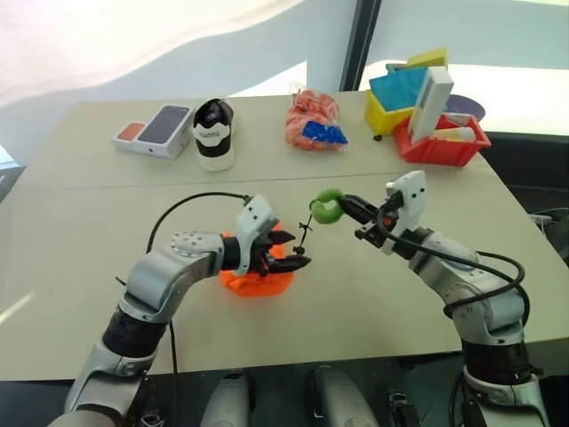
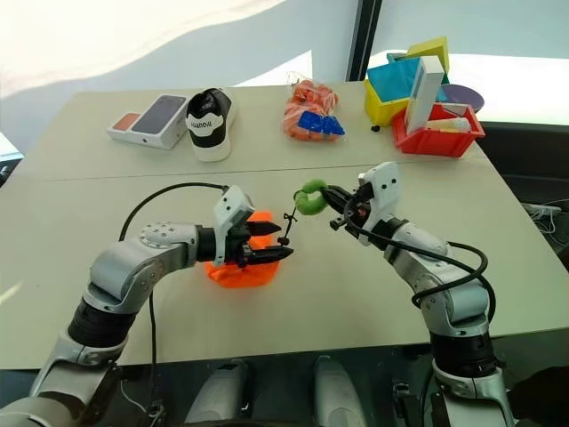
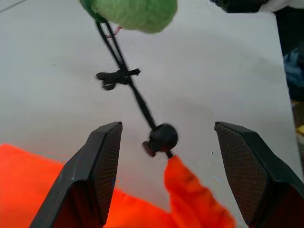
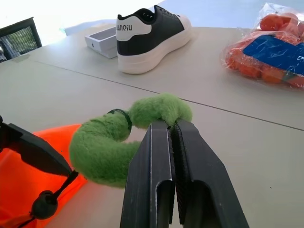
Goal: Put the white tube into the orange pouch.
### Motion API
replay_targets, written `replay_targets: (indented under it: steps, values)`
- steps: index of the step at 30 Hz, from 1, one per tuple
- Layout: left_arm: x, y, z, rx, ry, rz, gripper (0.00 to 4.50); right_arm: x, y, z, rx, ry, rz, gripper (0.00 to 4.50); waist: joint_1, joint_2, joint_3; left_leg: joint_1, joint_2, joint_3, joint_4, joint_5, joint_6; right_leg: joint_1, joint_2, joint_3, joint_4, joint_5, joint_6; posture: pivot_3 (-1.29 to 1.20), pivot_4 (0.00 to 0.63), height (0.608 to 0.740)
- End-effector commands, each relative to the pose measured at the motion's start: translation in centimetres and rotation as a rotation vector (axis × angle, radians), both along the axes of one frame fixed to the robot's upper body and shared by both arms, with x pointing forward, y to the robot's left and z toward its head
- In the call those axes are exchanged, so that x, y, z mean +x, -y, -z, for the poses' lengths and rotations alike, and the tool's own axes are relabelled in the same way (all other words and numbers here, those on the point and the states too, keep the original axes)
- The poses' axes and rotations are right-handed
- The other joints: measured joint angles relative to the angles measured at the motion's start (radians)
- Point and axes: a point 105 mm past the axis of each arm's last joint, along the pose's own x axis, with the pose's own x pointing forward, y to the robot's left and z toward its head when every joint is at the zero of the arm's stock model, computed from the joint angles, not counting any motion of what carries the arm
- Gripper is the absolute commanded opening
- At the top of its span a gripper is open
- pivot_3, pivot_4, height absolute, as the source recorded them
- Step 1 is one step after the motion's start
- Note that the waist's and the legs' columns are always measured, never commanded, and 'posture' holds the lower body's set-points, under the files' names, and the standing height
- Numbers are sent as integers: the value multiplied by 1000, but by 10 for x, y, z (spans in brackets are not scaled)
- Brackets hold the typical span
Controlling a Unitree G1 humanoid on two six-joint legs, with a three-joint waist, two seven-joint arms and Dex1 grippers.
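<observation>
Near the table's front edge, left of centre, head views: orange pouch (image 1: pixel 258 276) lies flat on the table (image 1: pixel 373 294). Left gripper (image 1: pixel 289 251) sits over pouch's mouth end, jaws spread, nothing between them. Right gripper (image 1: pixel 348 207) is pressed together on the green fuzzy ring (image 1: pixel 327 207), held above the table, twd centre. Black cord (image 1: pixel 305 233) runs down from ring to pouch mouth, approx taut. White tube: likely in the red bin. At the table's far right corner, red bin (image 1: pixel 442 147) holds a white box and a small white item w/ orange tip; likely the tube.

Left wrist view: fingers (image 3: pixel 102 161) wide apart, either side of the cord stopper (image 3: pixel 161 137). Stopper sits at a gathered point of orange fabric, i.e. mouth drawn shut. Cord's long axis runs straight away from the gripper up to the ring.

Right wrist view: both fingers (image 4: pixel 156 175) closed tight on the ring; pouch, stopper and a tip of the other gripper below. Shoe (image 4: pixel 152 33) stands beyond.

Key relation: stopper lies directly betw. left jaws, on the cord line. Judgement: left arm is nearer the mouth; likely next is loosening it while right keeps cord tension. Tube insertion not yet done.
</observation>
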Motion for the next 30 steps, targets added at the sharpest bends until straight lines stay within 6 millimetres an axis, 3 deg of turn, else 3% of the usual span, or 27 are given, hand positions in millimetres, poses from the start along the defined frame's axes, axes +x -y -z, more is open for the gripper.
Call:
replay_targets:
  steps: [1, 13, 16, 20, 21, 30]
  values:
    - [-3, 5, -11, 20, -18, -41, 3317, -1, -3, -11, 5, 52, -8, 48, -2, 0, 0, 0, 0, 0, 0, 0, 0, 0, 0, 0, 0, 0, 0, 0, 150, 740]
    - [3, 9, -2, 135, -58, -217, 3317, -2, -10, -9, -2, 48, -38, 48, 0, 0, 0, 0, 0, -1, 0, 0, 0, 0, 0, 0, 1, 0, 0, 0, 150, 740]
    - [3, 10, -4, 134, -55, -218, 2518, -3, -10, -8, -5, 46, -42, 0, 0, 0, 0, 0, 0, 0, 0, 0, 0, 0, 0, 0, 1, 0, 0, 0, 150, 740]
    - [4, 9, -6, 128, -38, -224, 478, -3, -12, -7, -6, 45, -50, 0, 0, 0, 0, 0, 0, 0, 0, 0, 0, 0, 0, 0, 1, 0, 0, 0, 150, 740]
    - [5, 8, -6, 130, -35, -226, 211, -3, -12, -7, -6, 45, -52, 0, 0, 0, 0, 0, 0, 0, 0, 0, 0, 0, 0, 0, 1, 0, 0, 0, 150, 740]
    - [3, 1, -5, 141, -8, -188, 224, 0, -11, -8, -19, 57, -36, 0, 0, 0, 0, 0, 0, 0, 0, 0, 0, 0, 0, 0, 1, 0, 0, 0, 150, 740]
